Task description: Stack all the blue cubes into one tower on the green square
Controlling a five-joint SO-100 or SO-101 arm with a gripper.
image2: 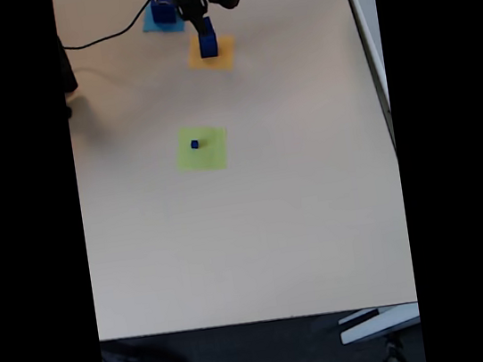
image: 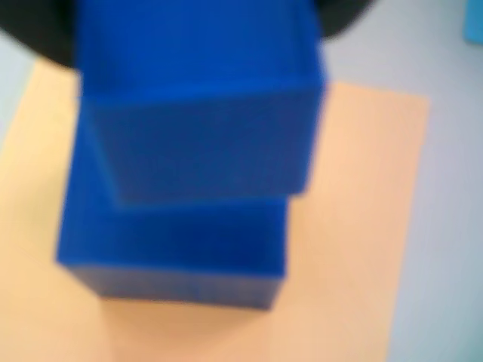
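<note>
One blue cube stands on the orange square point(image: 355, 226) in the wrist view, the gripper holding another above it, blurred and close to the lens. In the fixed view the gripper point(image2: 204, 26) sits over that cube; it grips the upper cube. A small cube point(image2: 194, 143) rests on the green square point(image2: 211, 156). Another cube point(image2: 163, 7) sits on the light-blue square point(image2: 152, 25).

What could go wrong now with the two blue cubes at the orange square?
The upper cube is held twisted above the lower cube and seems to overhang it, so it may slip off if released there. Also, the small cube already occupies the green square; stacking bigger cubes on it would probably be unstable.
</note>
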